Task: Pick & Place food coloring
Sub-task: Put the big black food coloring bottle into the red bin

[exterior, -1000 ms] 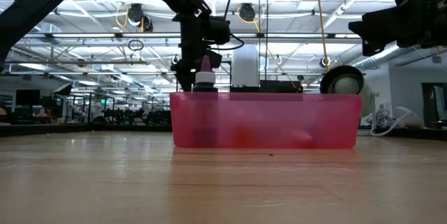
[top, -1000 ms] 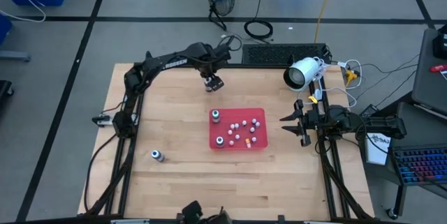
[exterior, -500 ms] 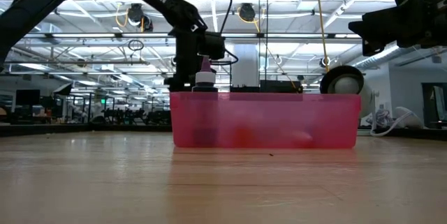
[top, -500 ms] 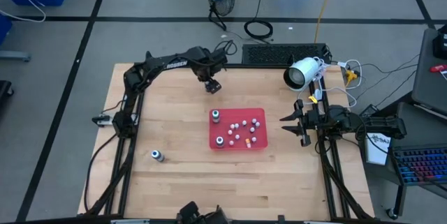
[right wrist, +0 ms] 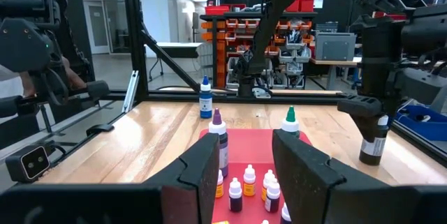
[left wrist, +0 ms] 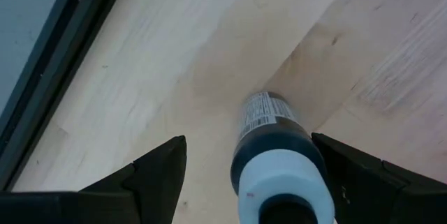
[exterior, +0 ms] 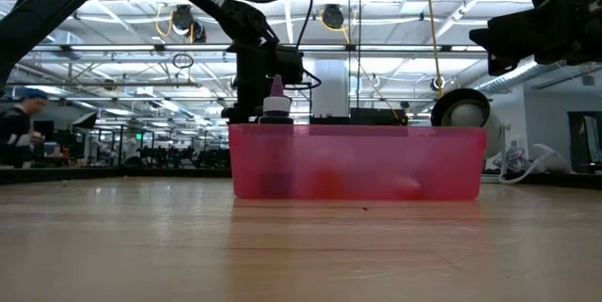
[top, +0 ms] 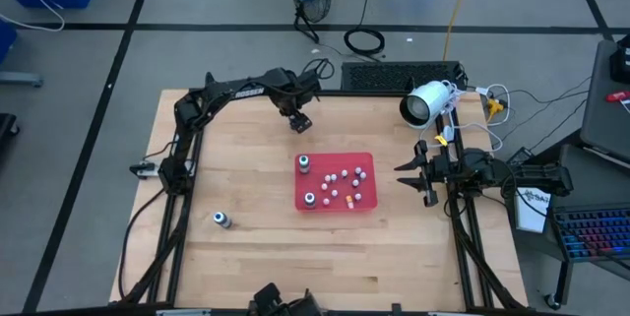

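Left wrist view puts us right on top of the action: the left claw (left wrist: pixel 248 139) hangs over the bench (left wrist: pixel 174 63) with its two dark fingers (left wrist: pixel 157 175) spread wide, and the dark bottle (left wrist: pixel 269 123) stands upright between them, white cap pointing straight back at the camera. We see bare wood between the bottle and the left finger, so the claw straddles it without gripping anything. That is the relation that counts: the bottle sits directly beneath the claw, its long axis in line with the claw's own approach, so we judge that closing the fingers would catch it squarely. A little farther along the bench comes the red tray (top: pixel 340 156), near the dark bottle but apart from it, with a purple bottle (right wrist: pixel 218 137), a green bottle (right wrist: pixel 290 119) and a cluster of tiny ones inside. Beyond the tray, well apart toward the bench's near left corner, a blue bottle (top: pixel 222 220) stands alone. Farthest off, the right claw (right wrist: pixel 244 140) waits past the tray's right side, fingers parted and empty; the left arm is plainly the nearer one.
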### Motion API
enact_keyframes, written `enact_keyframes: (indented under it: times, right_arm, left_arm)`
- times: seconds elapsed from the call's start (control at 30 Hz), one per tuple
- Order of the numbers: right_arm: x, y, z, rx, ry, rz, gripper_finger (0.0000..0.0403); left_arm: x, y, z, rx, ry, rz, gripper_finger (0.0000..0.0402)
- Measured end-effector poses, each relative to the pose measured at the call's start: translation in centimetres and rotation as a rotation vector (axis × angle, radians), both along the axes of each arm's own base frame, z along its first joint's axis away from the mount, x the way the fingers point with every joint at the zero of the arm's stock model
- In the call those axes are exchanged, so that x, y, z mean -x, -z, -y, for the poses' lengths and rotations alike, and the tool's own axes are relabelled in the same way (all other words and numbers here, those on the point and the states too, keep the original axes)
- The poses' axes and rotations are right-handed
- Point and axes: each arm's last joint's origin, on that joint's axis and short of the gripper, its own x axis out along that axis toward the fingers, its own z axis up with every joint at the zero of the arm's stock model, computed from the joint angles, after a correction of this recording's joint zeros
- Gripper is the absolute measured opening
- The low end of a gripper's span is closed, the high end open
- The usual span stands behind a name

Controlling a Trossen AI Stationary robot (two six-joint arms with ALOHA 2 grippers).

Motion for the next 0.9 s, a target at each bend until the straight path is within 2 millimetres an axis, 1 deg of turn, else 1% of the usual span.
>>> enact_keyframes:
  times: [0.17, 0.27, 0.33, 0.4, 0.53, 0.57, 0.63, 0.73, 0.8, 0.9]
  right_arm:
    - [0.0, 0.0, 0.0, 0.000, 0.000, 0.000, 0.0126]
    - [0.0, 0.0, 0.0, 0.000, 0.000, 0.000, 0.0126]
    - [0.0, 0.0, 0.0, 0.000, 0.000, 0.000, 0.0126]
    - [0.0, 0.0, 0.0, 0.000, 0.000, 0.000, 0.0126]
    - [0.0, 0.0, 0.0, 0.000, 0.000, 0.000, 0.0126]
    - [0.0, 0.0, 0.0, 0.000, 0.000, 0.000, 0.0126]
    - [0.0, 0.0, 0.0, 0.000, 0.000, 0.000, 0.0126]
    - [0.0, 0.0, 0.0, 0.000, 0.000, 0.000, 0.0126]
    - [0.0, 0.0, 0.0, 0.000, 0.000, 0.000, 0.0126]
    - [0.0, 0.0, 0.0, 0.000, 0.000, 0.000, 0.0126]
  left_arm:
    - [0.0, 0.0, 0.0, -0.003, 0.008, 0.002, 0.0295]
    - [-0.1, 0.0, -0.1, -0.008, 0.010, 0.010, 0.0280]
    - [-0.1, 0.0, -0.1, -0.008, 0.011, 0.011, 0.0257]
    - [-0.1, 0.0, -0.1, -0.008, 0.011, 0.011, 0.0226]
    - [-0.1, 0.0, -0.1, -0.006, 0.005, 0.010, 0.0151]
    - [-0.1, 0.0, 0.0, -0.006, 0.012, 0.007, 0.0142]
    - [0.0, -0.1, 0.1, 0.001, 0.037, -0.008, 0.0142]
    - [0.1, -1.1, 1.0, 0.020, 0.083, -0.068, 0.0142]
    - [0.0, -2.7, 2.1, 0.024, 0.114, -0.102, 0.0142]
    - [-0.8, -5.6, 4.5, -0.015, 0.167, -0.128, 0.0142]
